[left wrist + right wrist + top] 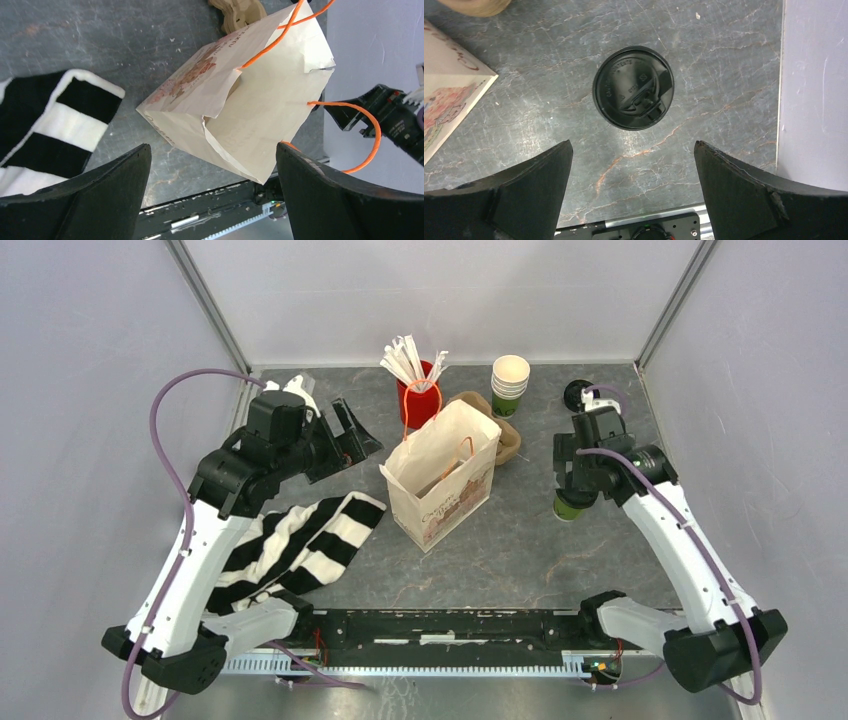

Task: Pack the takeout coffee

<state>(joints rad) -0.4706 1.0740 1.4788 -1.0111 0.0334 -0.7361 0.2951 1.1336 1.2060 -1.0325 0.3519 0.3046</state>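
The small green paper cup with a round black plastic lid (633,87) stands upright on the grey table (724,60), straight below the right pincer (633,144) — long axis vertical, lid centred between its spread fingers. The left pincer (213,145), also spread, faces the white paper bag (260,100) — well apart from the cup.

Overhead camera spans the table (560,550); both wrist cameras look down closely, apparently sharing the bag (260,115).
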